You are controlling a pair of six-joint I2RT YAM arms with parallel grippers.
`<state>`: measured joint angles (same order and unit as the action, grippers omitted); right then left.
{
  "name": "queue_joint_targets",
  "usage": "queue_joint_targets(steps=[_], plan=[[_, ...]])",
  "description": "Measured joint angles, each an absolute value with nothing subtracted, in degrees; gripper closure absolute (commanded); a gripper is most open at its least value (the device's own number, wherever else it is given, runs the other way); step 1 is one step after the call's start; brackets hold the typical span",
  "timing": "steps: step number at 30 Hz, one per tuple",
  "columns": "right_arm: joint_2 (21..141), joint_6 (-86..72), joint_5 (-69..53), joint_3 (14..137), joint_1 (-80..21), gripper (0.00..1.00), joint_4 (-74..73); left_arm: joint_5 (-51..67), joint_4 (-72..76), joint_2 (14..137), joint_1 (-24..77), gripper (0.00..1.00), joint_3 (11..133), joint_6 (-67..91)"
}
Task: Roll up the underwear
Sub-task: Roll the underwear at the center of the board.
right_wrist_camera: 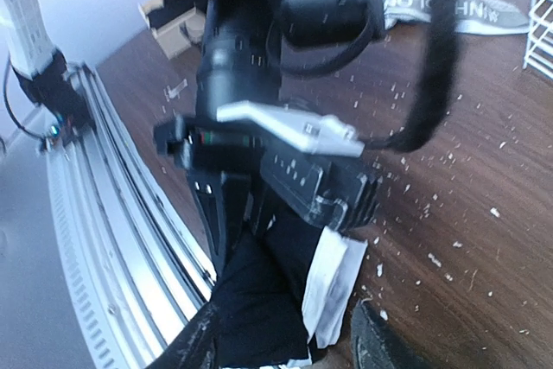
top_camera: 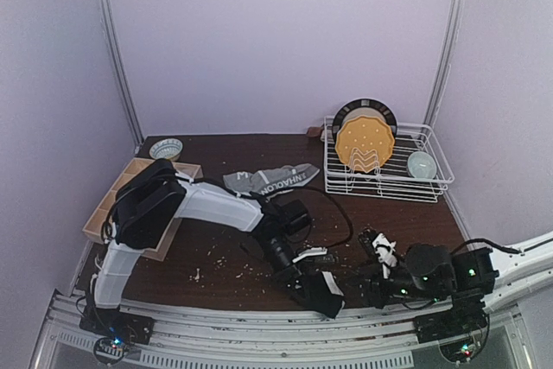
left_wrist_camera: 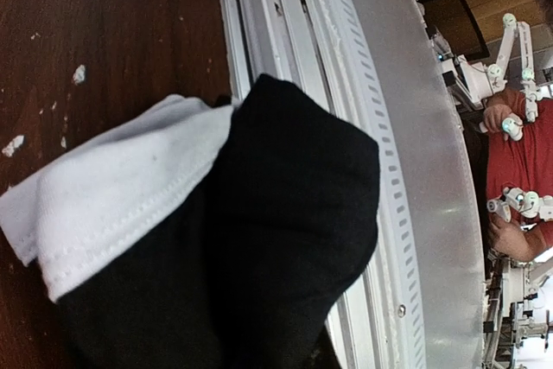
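The left gripper [top_camera: 313, 281] hangs at the near edge of the table [top_camera: 216, 244], just right of centre, with its jaws closed tight on the black underwear [top_camera: 328, 296]; the lower middle of the left wrist view is filled by this dark cloth, and its white band [left_wrist_camera: 121, 205] is folded over on the left; the bunched cloth hangs down over the metal rail [top_camera: 259, 330] along the table's near side

The right gripper [top_camera: 377, 246] is just to the right of that, low over the table and pointing left toward the black underwear; its two fingers [right_wrist_camera: 197, 345] stand apart at the bottom of the right wrist view and nothing is clamped between them; the cloth lies just beyond their tips

The grey underwear [top_camera: 275, 179], with white letters on its waistband, lies spread flat near the middle of the table, farther back and well apart from both grippers; pale crumbs [top_camera: 229, 258] are scattered over the dark wood between it and the near edge

At far right stands a white wire dish rack [top_camera: 432, 182] holding an upright yellow plate [top_camera: 365, 146] and a pale bowl [top_camera: 422, 164]; at far left there is a wooden tray [top_camera: 105, 206], with a small patterned bowl [top_camera: 165, 148] just beyond it
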<state>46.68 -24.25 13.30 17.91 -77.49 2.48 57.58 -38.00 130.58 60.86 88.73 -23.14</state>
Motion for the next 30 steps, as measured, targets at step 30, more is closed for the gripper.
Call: queue_joint_targets(steps=[30], plan=[[69.69,-15.0,7.44,29.41,-78.59,0.51,2.09,59.0,-44.66,134.32,56.29,1.0,94.13,-12.58]])
